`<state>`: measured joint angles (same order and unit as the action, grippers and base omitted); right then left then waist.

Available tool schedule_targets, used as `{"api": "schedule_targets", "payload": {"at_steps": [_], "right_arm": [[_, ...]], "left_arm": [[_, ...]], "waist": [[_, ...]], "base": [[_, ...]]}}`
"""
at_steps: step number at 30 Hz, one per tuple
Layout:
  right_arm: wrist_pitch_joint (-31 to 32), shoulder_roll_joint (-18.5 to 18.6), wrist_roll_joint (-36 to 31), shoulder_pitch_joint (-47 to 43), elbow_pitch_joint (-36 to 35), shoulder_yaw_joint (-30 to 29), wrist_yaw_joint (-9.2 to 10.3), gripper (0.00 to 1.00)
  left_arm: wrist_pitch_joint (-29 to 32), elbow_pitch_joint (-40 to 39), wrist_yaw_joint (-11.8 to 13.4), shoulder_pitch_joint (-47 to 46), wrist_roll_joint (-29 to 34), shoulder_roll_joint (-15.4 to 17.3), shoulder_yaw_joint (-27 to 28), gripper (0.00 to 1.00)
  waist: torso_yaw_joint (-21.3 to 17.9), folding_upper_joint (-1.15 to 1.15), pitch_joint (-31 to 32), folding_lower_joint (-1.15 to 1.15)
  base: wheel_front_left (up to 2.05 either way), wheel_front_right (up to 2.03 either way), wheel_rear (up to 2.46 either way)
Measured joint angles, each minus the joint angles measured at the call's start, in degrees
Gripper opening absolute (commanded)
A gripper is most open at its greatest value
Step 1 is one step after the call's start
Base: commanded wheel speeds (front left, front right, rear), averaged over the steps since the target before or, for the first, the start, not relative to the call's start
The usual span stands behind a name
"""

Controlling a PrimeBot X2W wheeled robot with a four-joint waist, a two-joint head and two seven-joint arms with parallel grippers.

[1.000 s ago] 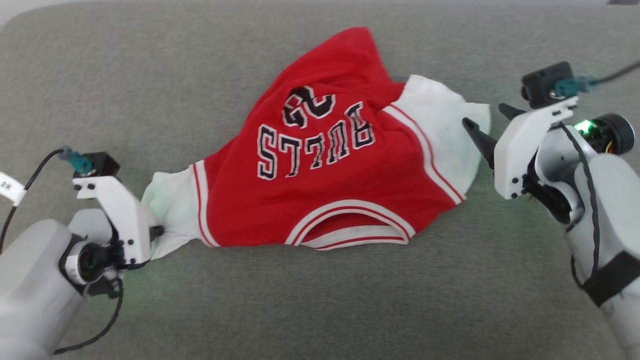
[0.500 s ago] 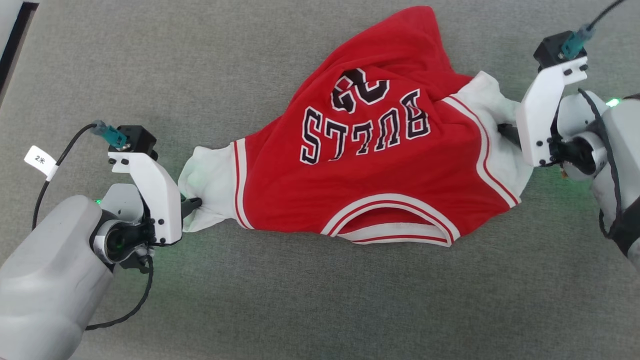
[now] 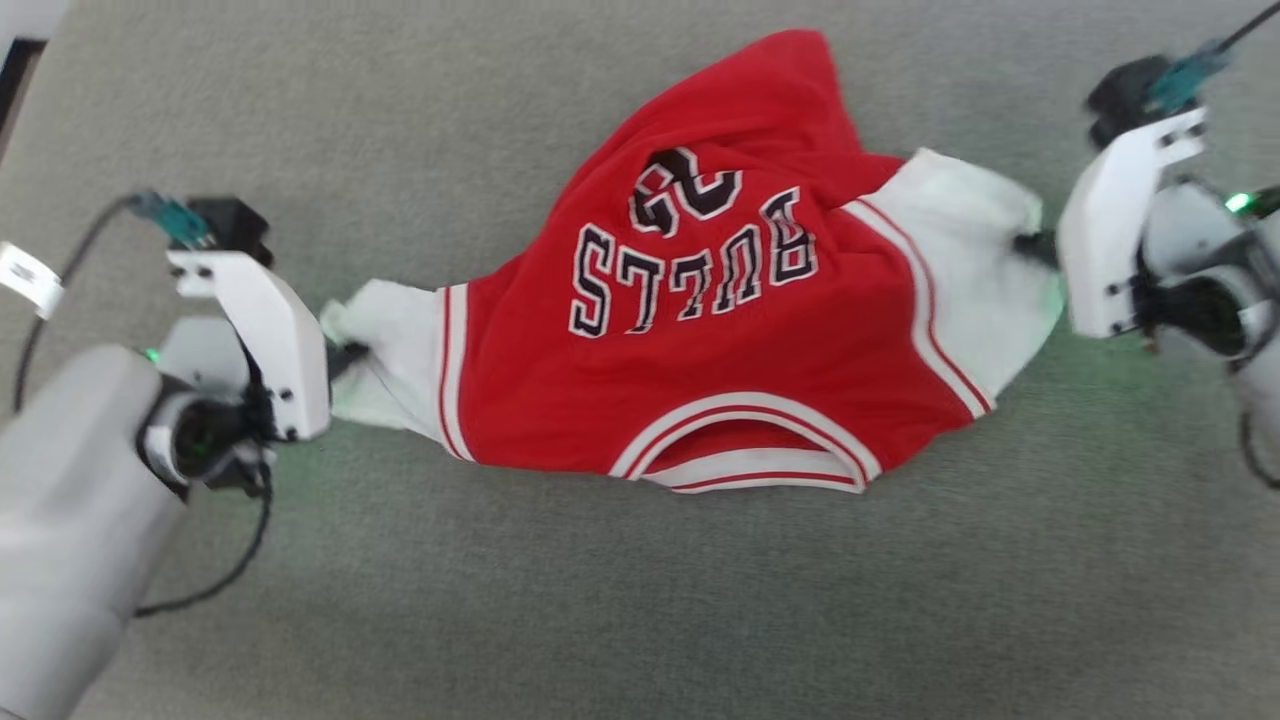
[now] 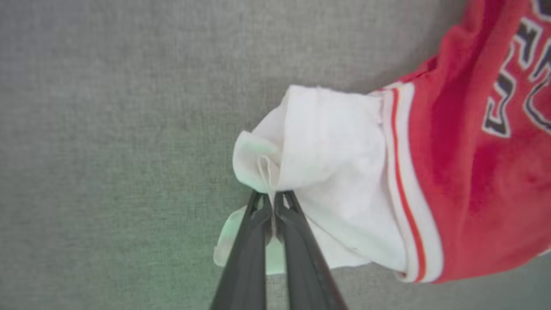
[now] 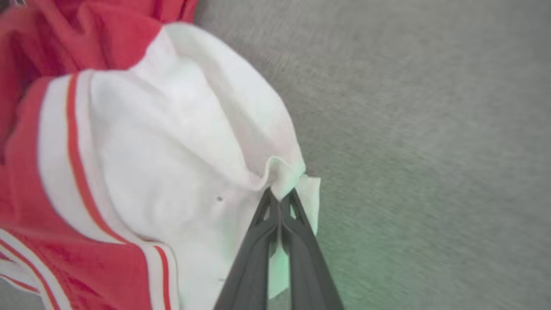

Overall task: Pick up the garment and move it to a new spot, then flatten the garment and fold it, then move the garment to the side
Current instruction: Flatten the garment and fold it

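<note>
Head view: the garment (image 3: 720,390), red with white sleeve ends, lies crumpled across the centre of the frame on a grey fabric surface (image 3: 560,610), collar toward the bottom edge. Left gripper (image 3: 352,352), centre left, pinches one white sleeve end; right gripper (image 3: 1030,245), upper right, pinches the other, fingers pressed together

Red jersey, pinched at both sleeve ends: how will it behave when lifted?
Probably floppy: the garment bunches and creases where the left gripper pinches its white sleeve, so the middle should sag between the grips. Likely light: the thin cloth puckers at the right gripper too. It may slip, since each grip takes only a small edge fold.
</note>
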<state>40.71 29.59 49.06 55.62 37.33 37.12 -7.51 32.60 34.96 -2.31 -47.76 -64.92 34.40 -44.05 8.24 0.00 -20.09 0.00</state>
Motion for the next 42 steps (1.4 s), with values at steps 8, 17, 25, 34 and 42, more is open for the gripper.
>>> {"api": "schedule_targets", "payload": {"at_steps": [8, 17, 25, 34, 42], "right_arm": [[-2.2, 5.3, 4.6, 0.0, -11.3, -2.1, 0.0, 0.0], [-3.9, 6.0, 4.9, 0.4, -19.5, -7.1, 0.0, 0.0], [-3.9, 3.8, 2.4, 2.4, -23.1, -12.3, 0.0, 0.0], [-4.7, 1.9, -1.4, 3.8, -26.4, -17.1, 0.01, 0.0], [-8.3, 1.0, -6.3, 6.3, -25.9, -17.3, 0.0, 0.0]], "left_arm": [[2.7, -9.5, 3.7, -5.0, 1.1, 5.8, 2.1, 0.0], [4.6, -17.9, 7.8, -10.1, 2.0, 9.4, 4.7, 0.0], [4.7, -19.9, 8.6, -15.2, 3.6, 10.8, 6.4, 0.0], [3.4, -19.8, 8.1, -21.1, 5.4, 9.3, 7.1, 0.0], [0.5, -17.8, 5.3, -24.4, 7.6, 7.9, 6.8, 0.0]], "waist": [[-2.8, 0.0, 3.4, 0.0], [-5.5, 0.0, 8.2, 0.0], [-7.5, 0.0, 12.3, 0.0], [-8.2, 0.0, 14.4, 0.0], [-8.5, 0.0, 13.3, 0.0]], "base": [[0.0, 0.0, 0.0], [0.0, 0.0, 0.0], [0.0, 0.0, 0.0], [0.0, 0.0, 0.0], [0.0, 0.0, 0.0]]}}
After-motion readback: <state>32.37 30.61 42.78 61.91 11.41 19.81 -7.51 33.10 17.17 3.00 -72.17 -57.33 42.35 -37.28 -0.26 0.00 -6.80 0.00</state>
